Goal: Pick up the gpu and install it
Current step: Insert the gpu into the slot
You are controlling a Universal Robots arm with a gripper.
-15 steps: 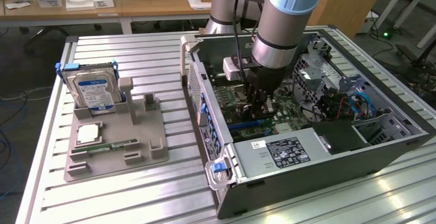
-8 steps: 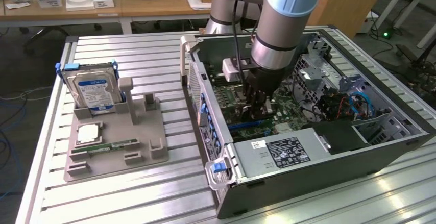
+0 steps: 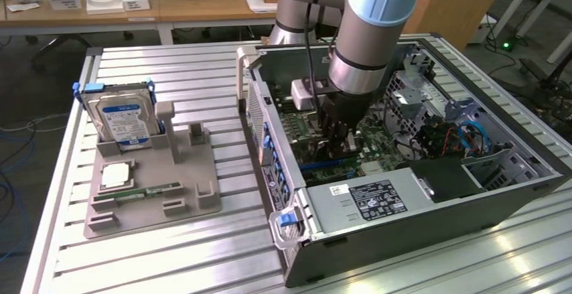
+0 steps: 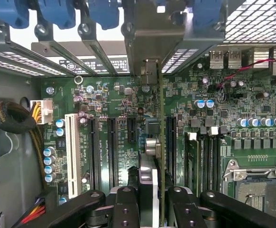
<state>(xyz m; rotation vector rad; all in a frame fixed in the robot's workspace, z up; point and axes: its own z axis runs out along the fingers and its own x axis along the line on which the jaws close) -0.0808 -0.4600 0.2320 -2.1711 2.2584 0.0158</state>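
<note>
At the centre of the exterior view, the gripper [image 3: 342, 148] reaches down into the open case [image 3: 500, 203]. Its jaws are partly closed on the gpu [image 4: 161, 156], held edge-on above the motherboard [image 4: 128, 104] so its bracket [image 4: 150, 47] faces the rear slots.

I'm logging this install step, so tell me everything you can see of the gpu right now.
The gpu shows edge-on in the wrist view: a thin green-edged card with a grey metal bracket at its far end, standing upright over the motherboard slots. The gripper clamps it from both sides. In the exterior view it sits inside the open computer case under the arm. Whether it is seated in a slot I cannot tell.
</note>
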